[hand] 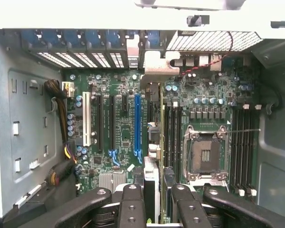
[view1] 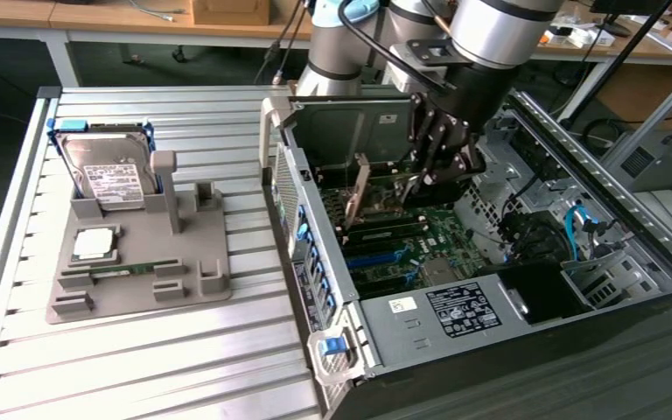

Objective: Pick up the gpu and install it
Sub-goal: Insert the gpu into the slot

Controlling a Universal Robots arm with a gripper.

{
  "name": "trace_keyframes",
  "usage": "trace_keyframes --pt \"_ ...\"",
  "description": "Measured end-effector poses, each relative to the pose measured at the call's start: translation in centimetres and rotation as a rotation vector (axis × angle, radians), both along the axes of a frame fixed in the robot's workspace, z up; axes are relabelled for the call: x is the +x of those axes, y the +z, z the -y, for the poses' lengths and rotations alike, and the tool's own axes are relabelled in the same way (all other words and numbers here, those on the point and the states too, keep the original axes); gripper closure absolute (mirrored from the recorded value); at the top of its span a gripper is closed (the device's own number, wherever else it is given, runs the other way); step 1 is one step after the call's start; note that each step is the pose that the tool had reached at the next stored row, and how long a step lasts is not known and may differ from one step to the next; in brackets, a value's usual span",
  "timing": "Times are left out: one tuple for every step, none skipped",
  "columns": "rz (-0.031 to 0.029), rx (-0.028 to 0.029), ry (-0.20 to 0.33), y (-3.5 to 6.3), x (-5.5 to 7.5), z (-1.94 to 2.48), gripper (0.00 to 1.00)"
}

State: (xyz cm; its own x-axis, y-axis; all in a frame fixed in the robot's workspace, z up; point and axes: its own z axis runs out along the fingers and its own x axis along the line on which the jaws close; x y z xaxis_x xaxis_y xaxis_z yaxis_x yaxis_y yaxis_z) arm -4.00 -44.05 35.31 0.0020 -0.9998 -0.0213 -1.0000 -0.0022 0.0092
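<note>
Pincer (view1: pixel 447 171) clenched on the gpu (view1: pixel 360 194) inside the open case (view1: pixel 304 229) on the exterior view's right, card held on edge, bracket toward the rear wall, seemingly to line up with the slots (hand: pixel 137 124).

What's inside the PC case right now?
Motherboard with an empty CPU socket and a blue slot, plus the gpu held edge-on in the hand. The board under the gpu and hand is covered, so seating can't be judged.
</note>
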Motion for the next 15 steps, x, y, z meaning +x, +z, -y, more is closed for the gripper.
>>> trace_keyframes --pt "0.0 0.0 0.0 -0.03 -0.12 0.03 0.73" --pt "0.0 0.0 0.0 -0.07 -0.23 0.06 0.73" --pt "-0.0001 -0.0001 0.0 -0.11 -0.35 0.1 0.73" --pt "-0.0001 -0.0001 0.0 -0.15 -0.42 0.15 0.73" --pt "0.0 0.0 0.0 -0.21 -0.45 0.18 0.73" --pt "-0.0001 -0.0002 0.0 -0.25 -0.47 0.21 0.73" --pt "-0.0001 -0.0002 0.0 -0.31 -0.5 0.24 0.73" --pt "-0.0001 -0.0003 0.0 -0.36 -0.54 0.27 0.73" --pt "-0.0001 -0.0002 0.0 -0.42 -0.56 0.31 0.73" --pt "0.0 0.0 0.0 -0.48 -0.56 0.32 0.73" --pt "0.0 0.0 0.0 -0.53 -0.57 0.34 0.73" --pt "-0.0001 -0.0001 0.0 -0.59 -0.58 0.35 0.73" --pt "-0.0001 -0.0001 0.0 -0.76 -0.59 0.39 0.73" --pt "-0.0001 -0.0001 0.0 -0.85 -0.6 0.4 0.73" --pt "-0.0001 -0.0001 0.0 -0.92 -0.6 0.41 0.73"
